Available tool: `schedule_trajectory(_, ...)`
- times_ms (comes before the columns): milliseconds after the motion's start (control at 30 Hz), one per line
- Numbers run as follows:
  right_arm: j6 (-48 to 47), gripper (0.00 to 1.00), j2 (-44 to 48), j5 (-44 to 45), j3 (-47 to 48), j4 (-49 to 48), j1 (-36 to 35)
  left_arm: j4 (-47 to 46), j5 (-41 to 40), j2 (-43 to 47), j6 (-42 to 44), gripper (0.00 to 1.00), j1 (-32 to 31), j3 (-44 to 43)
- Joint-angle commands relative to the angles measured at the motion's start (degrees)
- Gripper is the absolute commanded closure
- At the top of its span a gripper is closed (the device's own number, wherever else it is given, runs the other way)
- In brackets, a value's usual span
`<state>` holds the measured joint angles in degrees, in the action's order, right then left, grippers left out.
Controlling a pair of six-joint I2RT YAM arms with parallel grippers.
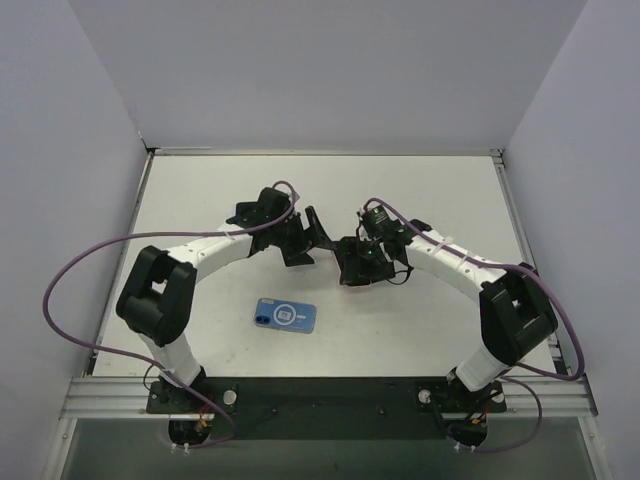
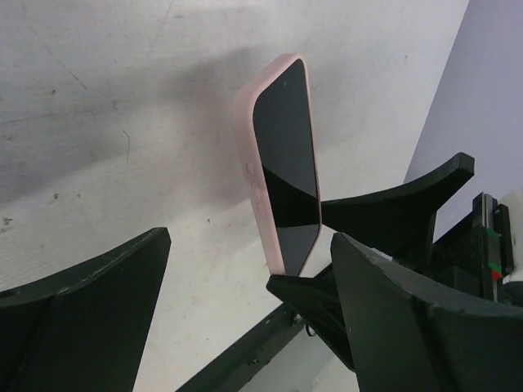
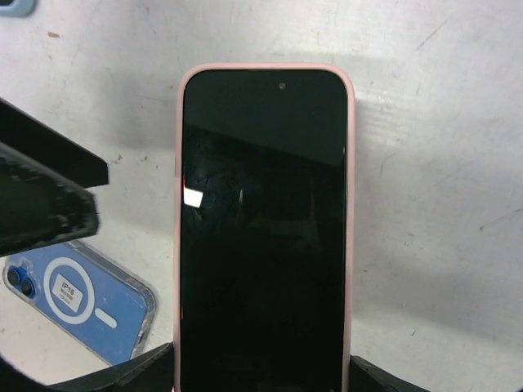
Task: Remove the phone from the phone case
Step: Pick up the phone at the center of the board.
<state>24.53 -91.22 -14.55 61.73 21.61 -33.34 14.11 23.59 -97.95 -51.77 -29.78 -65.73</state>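
Blue phone [image 1: 285, 315]: flat on the table [image 1: 420, 330], nearest your arm bases.
Right gripper [image 1: 358, 265]: your fingers pinch the pink case [image 2: 248, 163] by its long edges.
Phone [image 3: 263, 229]: inside the pink case, screen dark.
Left gripper [image 1: 308, 240]: fingers spread wide, near the case, gripping nothing.

Phone [image 3: 261, 237], lower end off-frame

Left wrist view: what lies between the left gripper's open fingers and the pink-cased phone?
Nothing: in the left wrist view only bare table shows between the open left gripper and the phone, whose lower end the right gripper clamps.
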Motion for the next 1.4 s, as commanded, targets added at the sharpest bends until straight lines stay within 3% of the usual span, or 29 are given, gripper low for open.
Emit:
schedule_trajectory(0, 2.1, 1.0, 1.7, -0.7, -1.2, -3.1, -1.1, -10.0, 9.0, -4.2, -6.1, 0.09, 0.0, 2.4)
schedule_trajectory(367, 4.5, 1.0, 3.5, -1.0, -2.7, -6.6, -4.6, -17.9, 10.7, -6.3, -11.1, 0.19, -1.0, 6.4)
schedule_trajectory(500, 5.4, 1.0, 4.1, -1.4, -3.6, -7.8, -5.2, -22.4, 11.6, -6.6, -13.1, 0.28, -1.1, 7.7)
schedule_trajectory(800, 6.3, 1.0, 5.0, -2.1, -4.3, -9.0, -6.6, -22.9, 11.0, -6.8, -13.0, 0.46, -1.4, 8.6)
schedule_trajectory(900, 6.6, 1.0, 5.1, -1.7, -4.6, -9.4, -7.1, -24.1, 11.1, -7.8, -13.4, 0.55, -1.4, 8.8)
schedule_trajectory(1033, 6.9, 1.0, 5.5, -2.0, -4.7, -9.4, -7.3, -26.3, 12.3, -9.5, -14.4, 0.77, -1.4, 8.7)
schedule_trajectory(1067, 7.1, 1.0, 5.7, -1.8, -4.7, -9.3, -7.3, -26.4, 12.4, -9.6, -14.6, 0.87, -1.4, 8.7)
schedule_trajectory(1100, 7.2, 0.91, 6.1, -1.6, -4.3, -8.6, -7.3, -26.6, 12.6, -9.7, -14.6, 0.96, -1.3, 8.6)
schedule_trajectory(1133, 7.3, 0.51, 6.4, -1.5, -4.1, -8.1, -7.0, -26.8, 13.1, -9.6, -14.6, 1.0, -1.2, 8.4)
schedule_trajectory(1233, 8.2, 0.07, 8.7, -1.4, -3.3, -6.6, -5.9, -27.1, 13.8, -8.1, -14.6, 1.0, 0.0, 8.5)
schedule_trajectory(1300, 8.8, 0.0, 12.0, -2.4, -3.4, -6.2, -4.0, -27.2, 13.8, -5.9, -14.4, 1.0, 1.4, 9.1)
schedule_trajectory(1367, 9.6, 0.0, 14.4, -3.8, -3.9, -6.1, -2.0, -28.5, 14.4, -4.0, -14.2, 1.0, 2.5, 10.1)
